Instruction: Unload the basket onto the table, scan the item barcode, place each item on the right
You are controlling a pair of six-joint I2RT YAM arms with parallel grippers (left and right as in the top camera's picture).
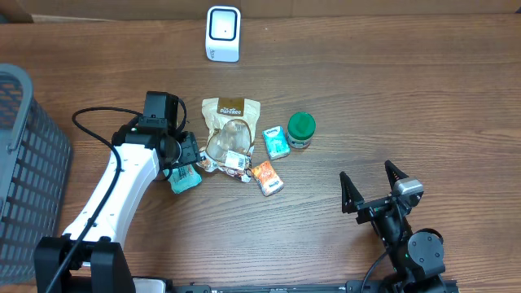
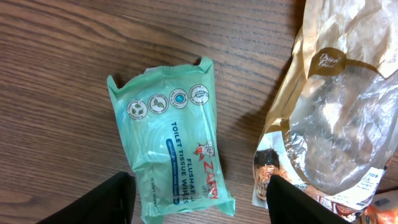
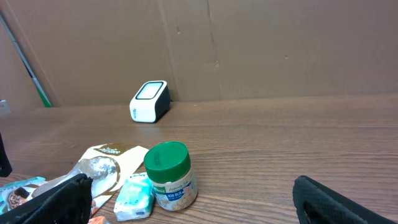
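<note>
A green pack of toilet tissue wipes (image 2: pixel 171 137) lies flat on the wooden table, printed side up. My left gripper (image 2: pixel 199 202) hovers over its near end, open, one finger (image 2: pixel 106 202) to each side and neither pressing it. From overhead the pack (image 1: pixel 186 181) pokes out under the left gripper (image 1: pixel 183 159). No barcode shows on it. The white scanner (image 1: pixel 222 33) stands at the table's far edge and shows in the right wrist view as well (image 3: pixel 149 101). My right gripper (image 1: pixel 370 189) is open and empty near the front right.
Right of the wipes lie a tan snack bag (image 1: pixel 230 122), a small teal tissue pack (image 1: pixel 275 141), a green-lidded jar (image 1: pixel 300 129) and an orange packet (image 1: pixel 266 177). A grey basket (image 1: pixel 24 163) stands at the left edge.
</note>
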